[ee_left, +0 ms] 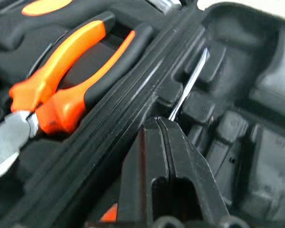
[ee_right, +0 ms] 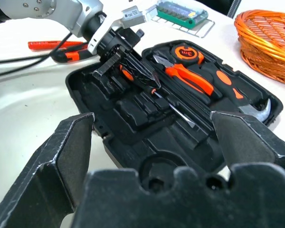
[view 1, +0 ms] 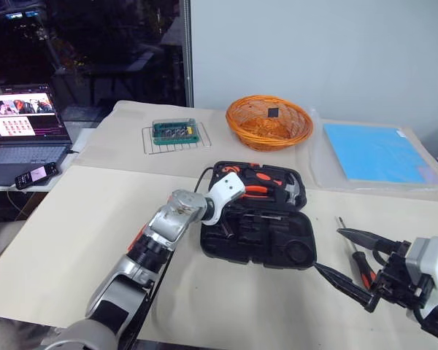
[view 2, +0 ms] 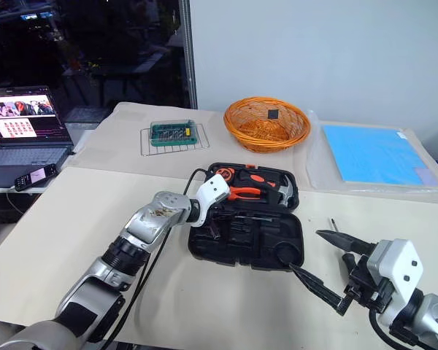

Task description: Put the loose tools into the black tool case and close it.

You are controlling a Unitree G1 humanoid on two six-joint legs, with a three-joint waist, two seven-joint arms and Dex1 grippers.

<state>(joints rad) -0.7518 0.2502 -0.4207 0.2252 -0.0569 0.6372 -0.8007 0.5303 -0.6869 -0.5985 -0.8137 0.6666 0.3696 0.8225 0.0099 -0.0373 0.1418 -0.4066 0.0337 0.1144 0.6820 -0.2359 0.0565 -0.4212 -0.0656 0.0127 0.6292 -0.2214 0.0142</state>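
Note:
The black tool case (view 1: 277, 248) lies open in the middle of the table, with orange-handled pliers (ee_left: 71, 61) and a hammer (view 1: 296, 191) in its lid. My left gripper (view 1: 223, 224) reaches down into the case's near half and is shut, its fingers (ee_left: 180, 156) pressed together. A screwdriver (ee_right: 173, 108) lies in a slot just beneath them, its steel shaft (ee_left: 190, 80) showing past the tips. Right of the case, my right gripper (view 1: 327, 249) is open and holds nothing. A black-and-red screwdriver (view 1: 363, 273) lies on the table beside it. A red-orange tool (ee_right: 52, 45) and a black-and-orange handle (ee_right: 69, 54) lie left of the case.
An orange wicker basket (view 1: 269, 122) stands behind the case. A green bit set on a wire rack (view 1: 174, 131) sits to the basket's left and a blue sheet (view 1: 376, 153) to its right. A laptop (view 1: 22, 131) and a phone (view 1: 35, 173) are at the far left.

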